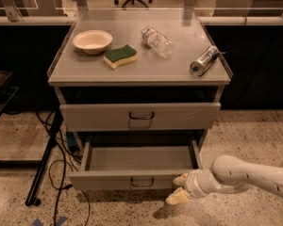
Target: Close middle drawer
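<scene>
Camera view: grey middle drawer (127,180) pulled out, gripper (178,188) beside its front.

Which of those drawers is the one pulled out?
The lower one, the middle drawer: it sticks far out, its inside showing, while the upper drawer sits much further in. The robot's open hand is by its front right corner.

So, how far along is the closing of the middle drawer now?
Done: pushed in a little; the middle drawer is still pulled far out, its inside showing. In hand: the pincer sits low at the right end of the drawer's front, fingers apart, the upper one seemingly touching it. Left: push the drawer fully in, until its front lines up with the top drawer above.
</scene>
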Motion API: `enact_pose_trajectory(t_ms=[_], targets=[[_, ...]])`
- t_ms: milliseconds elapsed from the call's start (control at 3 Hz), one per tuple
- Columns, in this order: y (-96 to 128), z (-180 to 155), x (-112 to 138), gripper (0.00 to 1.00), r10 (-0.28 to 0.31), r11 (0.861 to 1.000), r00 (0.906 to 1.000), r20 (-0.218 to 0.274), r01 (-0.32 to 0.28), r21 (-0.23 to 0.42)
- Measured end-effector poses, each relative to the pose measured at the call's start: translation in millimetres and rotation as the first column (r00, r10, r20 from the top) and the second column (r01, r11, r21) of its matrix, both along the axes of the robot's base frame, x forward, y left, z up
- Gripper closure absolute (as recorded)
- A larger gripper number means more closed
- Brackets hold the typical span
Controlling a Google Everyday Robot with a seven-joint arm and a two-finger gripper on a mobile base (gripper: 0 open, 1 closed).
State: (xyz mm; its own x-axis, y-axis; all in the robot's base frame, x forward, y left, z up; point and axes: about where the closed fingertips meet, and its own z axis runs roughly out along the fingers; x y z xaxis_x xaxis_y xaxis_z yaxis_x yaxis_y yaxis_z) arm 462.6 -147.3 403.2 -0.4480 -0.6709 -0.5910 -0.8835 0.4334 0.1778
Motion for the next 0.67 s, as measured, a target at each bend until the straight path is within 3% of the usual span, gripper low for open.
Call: enact_pose_trajectory(t_ms=[333, 667], targets=[[-2.7, 8.8, 30.6, 0.40, -0.008, 1.000, 0.9994, 0.035, 0.008, -0.002], [-2.7, 8.8, 30.6, 0.17, -0.007, 1.000, 0.9994, 0.035, 0.008, -0.002]])
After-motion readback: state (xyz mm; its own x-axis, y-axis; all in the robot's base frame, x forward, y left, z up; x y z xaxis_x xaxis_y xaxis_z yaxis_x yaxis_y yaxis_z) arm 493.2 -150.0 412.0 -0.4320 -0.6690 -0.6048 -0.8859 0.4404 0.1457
